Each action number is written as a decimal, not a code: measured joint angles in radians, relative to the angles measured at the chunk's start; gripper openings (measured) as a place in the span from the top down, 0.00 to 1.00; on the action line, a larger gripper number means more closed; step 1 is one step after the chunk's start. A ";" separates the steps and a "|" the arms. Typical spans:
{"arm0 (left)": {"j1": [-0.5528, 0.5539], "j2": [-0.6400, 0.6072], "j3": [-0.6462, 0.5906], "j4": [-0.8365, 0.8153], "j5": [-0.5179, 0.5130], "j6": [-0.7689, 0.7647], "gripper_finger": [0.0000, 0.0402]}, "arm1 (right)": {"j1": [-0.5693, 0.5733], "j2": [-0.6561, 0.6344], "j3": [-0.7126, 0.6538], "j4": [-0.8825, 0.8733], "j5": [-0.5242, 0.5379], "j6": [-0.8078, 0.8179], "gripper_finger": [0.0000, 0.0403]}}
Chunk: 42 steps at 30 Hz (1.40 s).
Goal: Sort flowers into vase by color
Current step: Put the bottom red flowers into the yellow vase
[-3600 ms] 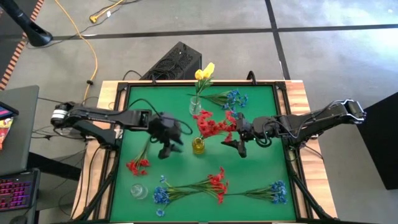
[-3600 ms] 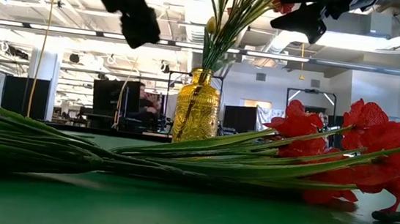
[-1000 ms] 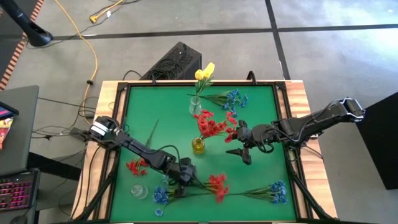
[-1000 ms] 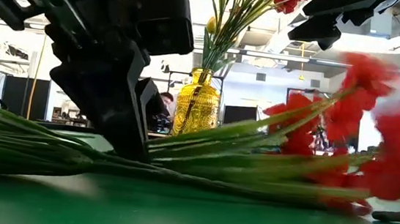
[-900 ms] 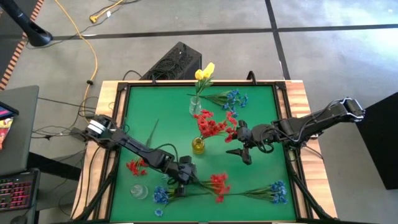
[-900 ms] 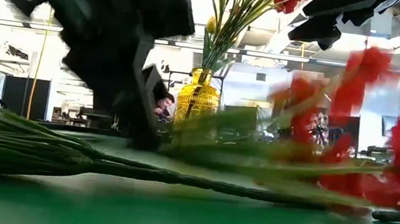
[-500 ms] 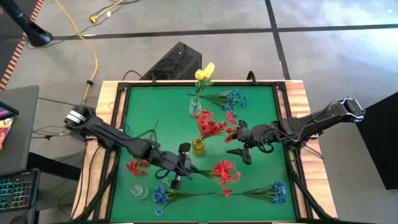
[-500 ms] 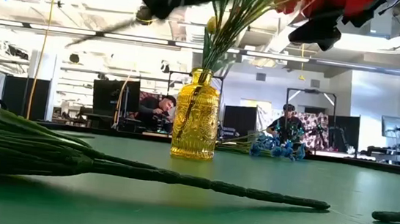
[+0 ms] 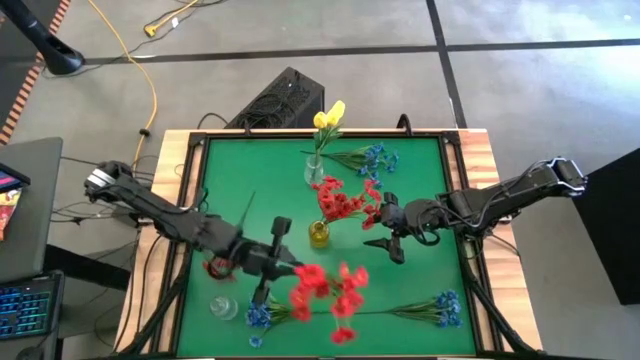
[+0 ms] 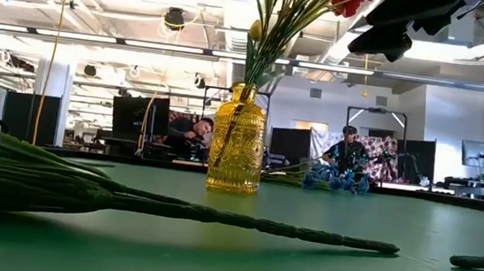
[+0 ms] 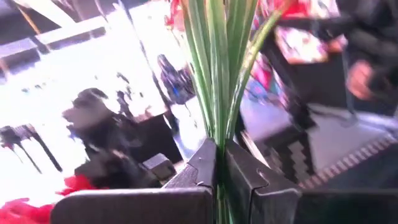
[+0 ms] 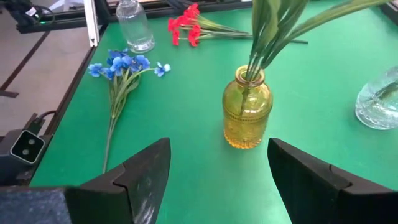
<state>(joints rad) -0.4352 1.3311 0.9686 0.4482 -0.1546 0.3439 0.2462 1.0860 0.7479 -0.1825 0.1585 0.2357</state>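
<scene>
A green counter (image 9: 420, 170) holds scattered flowers. The left end effector (image 9: 268, 262) is clamped on the green stems of a red flower spray (image 9: 325, 290), lifted above the counter's near half. The right end effector (image 9: 385, 243) hovers with fingers spread apart, just beside a yellow vase (image 9: 319, 234) already holding red blooms. Blue flowers (image 9: 440, 308) lie near the front edge.

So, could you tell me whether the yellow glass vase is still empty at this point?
No, the yellow vase already holds several green stems standing in its neck, as the right wrist view shows.
</scene>
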 joint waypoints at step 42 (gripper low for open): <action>0.401 -0.035 -0.529 0.956 -0.205 -0.383 1.00 | 0.026 0.000 0.000 0.003 0.018 0.021 0.27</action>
<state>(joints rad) -0.0345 1.2957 0.4397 1.4041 -0.3595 -0.0392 0.2726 1.0860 0.7479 -0.1792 0.1767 0.2568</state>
